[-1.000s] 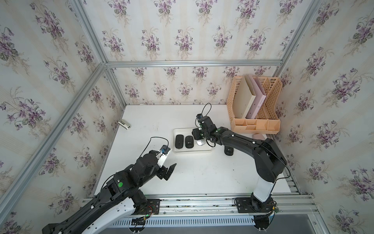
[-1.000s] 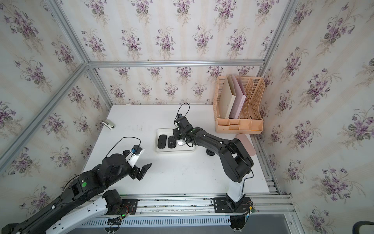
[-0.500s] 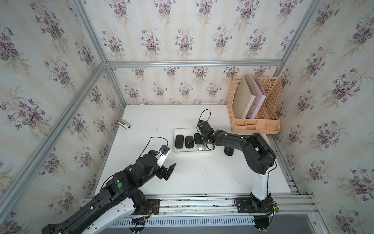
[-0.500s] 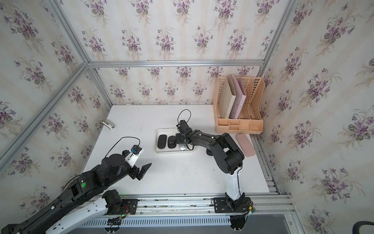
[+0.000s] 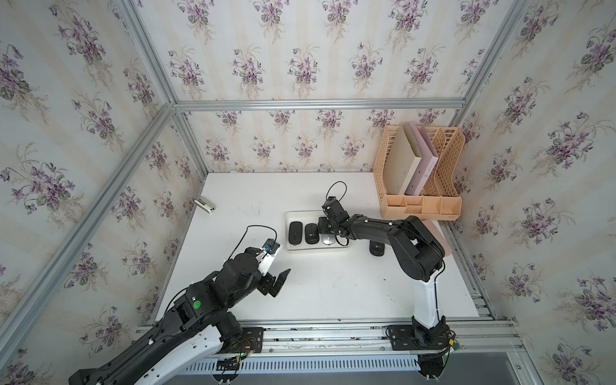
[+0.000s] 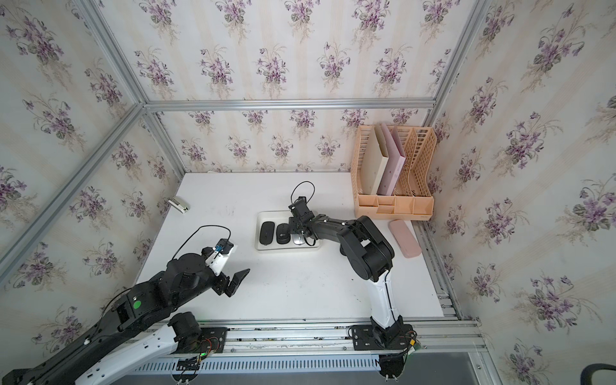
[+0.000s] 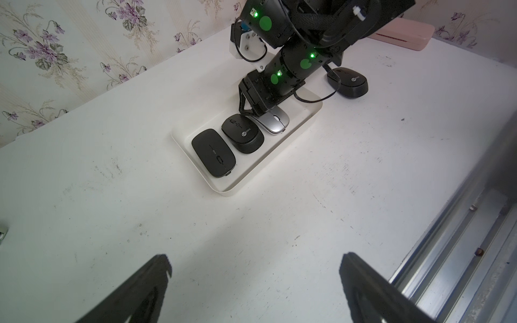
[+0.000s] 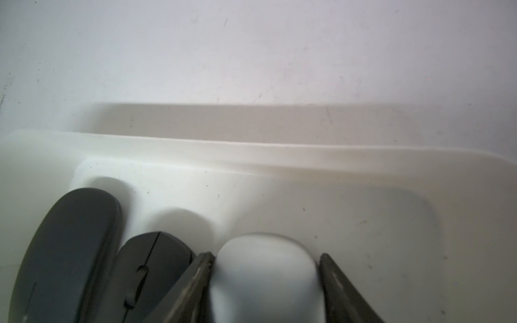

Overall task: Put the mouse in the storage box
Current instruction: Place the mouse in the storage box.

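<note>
Floral wallpaper walls a white table [image 5: 333, 293]. At its middle lies the box [image 7: 223, 191], with a flat black mouse [image 7: 214, 152] at its left end and a round black mouse [image 7: 243, 134] close by it on the right. Next in the row, inside the box, the silver mouse [image 7: 275, 121] is pinched between the right gripper's [image 8: 265, 255] jaws; whether it rests on the box floor I cannot tell. A loose black mouse [image 5: 376, 248] lies on the table just right of the box. The left gripper [image 7: 254, 256] hangs spread wide over the near left of the table.
</note>
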Robot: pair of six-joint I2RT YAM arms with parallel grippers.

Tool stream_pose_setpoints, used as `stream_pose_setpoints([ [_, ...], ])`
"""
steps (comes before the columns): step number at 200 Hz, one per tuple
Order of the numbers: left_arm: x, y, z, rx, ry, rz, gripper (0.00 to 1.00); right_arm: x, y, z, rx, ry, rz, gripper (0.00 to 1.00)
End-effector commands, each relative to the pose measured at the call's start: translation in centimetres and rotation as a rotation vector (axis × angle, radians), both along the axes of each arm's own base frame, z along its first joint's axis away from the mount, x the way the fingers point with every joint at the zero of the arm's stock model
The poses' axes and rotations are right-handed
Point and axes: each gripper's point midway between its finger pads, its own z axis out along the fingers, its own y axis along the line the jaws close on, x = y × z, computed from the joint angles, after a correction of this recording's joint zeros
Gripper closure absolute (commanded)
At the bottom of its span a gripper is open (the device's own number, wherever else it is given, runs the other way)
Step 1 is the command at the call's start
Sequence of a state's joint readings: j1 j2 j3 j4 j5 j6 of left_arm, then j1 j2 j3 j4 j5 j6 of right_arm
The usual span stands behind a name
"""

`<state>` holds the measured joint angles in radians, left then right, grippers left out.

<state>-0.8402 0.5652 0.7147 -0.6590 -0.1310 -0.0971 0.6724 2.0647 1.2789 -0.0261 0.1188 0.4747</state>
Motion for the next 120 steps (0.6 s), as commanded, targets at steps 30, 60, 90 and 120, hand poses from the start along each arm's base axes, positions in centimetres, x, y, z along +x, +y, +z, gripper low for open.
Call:
stream_pose_setpoints([
  [30, 0.1, -0.4, 0.5, -0.019, -0.011, -0.013, 0.01, 0.2, 0.0, -0.3, 0.014, -0.003, -0.052, 0.41],
  [60, 0.1, -0.4, 0.4, -0.017, -0.009, -0.012, 0.01, 0.1, -0.3, 1.0, 0.005, -0.017, -0.050, 0.35],
  [90, 0.2, -0.5, 0.3, -0.012, -0.004, -0.014, 0.01, 0.1, -0.7, 4.4, 0.005, -0.070, -0.034, 0.26],
  [120, 0.1, -0.6, 0.2, -0.004, 0.001, -0.021, 0.01, -1.1, -1.2, 9.5, 0.024, -0.121, 0.019, 0.24],
])
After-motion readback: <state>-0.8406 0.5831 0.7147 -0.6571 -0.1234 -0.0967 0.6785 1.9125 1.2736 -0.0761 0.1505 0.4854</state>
